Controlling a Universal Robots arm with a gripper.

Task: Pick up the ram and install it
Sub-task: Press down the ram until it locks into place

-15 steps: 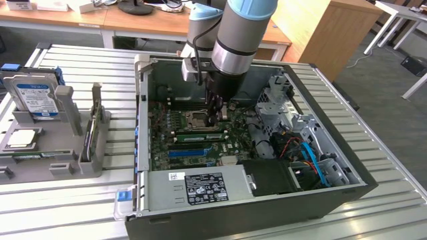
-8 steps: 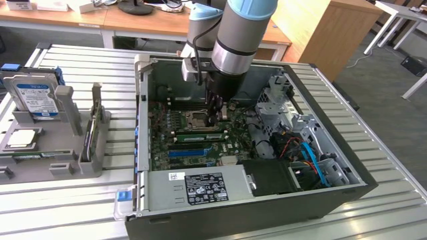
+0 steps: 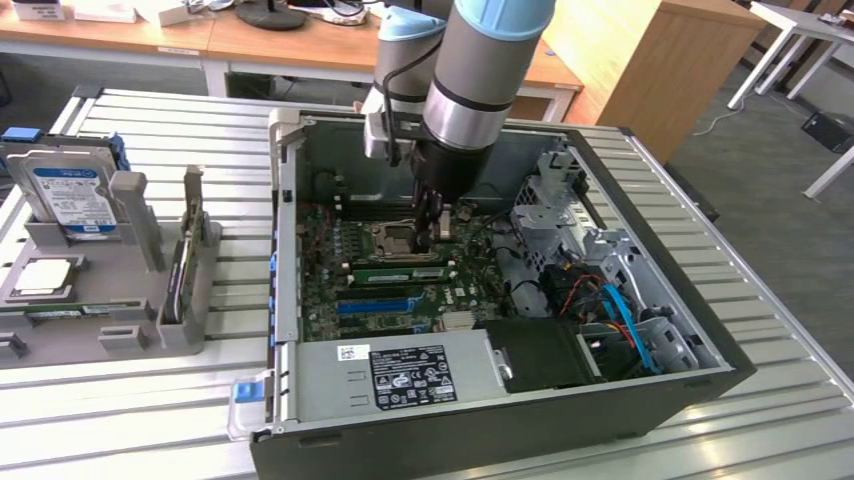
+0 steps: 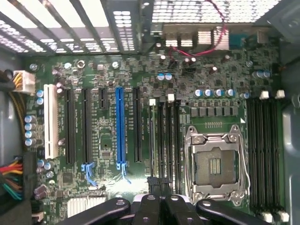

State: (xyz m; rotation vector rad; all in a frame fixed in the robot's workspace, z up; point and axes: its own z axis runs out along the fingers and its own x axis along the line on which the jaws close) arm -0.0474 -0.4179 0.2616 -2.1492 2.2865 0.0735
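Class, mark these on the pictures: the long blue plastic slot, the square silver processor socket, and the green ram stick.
Long blue plastic slot (image 4: 120, 126), wrist view, mid-length.
Square silver processor socket (image 4: 214, 165), wrist view, centre contacts.
Green ram stick (image 3: 396, 267), exterior view, top edge, seated in the motherboard.

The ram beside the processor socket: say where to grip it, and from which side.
Take the ram by its upper long edge, mid-length, from straight above: it stands on edge in a slot, so likely only its flat faces can be pinched.

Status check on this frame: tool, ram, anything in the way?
Tool shut, down inside the computer case. Ram seated in slot beside the processor socket, tool tips right above it. Nothing blocking.
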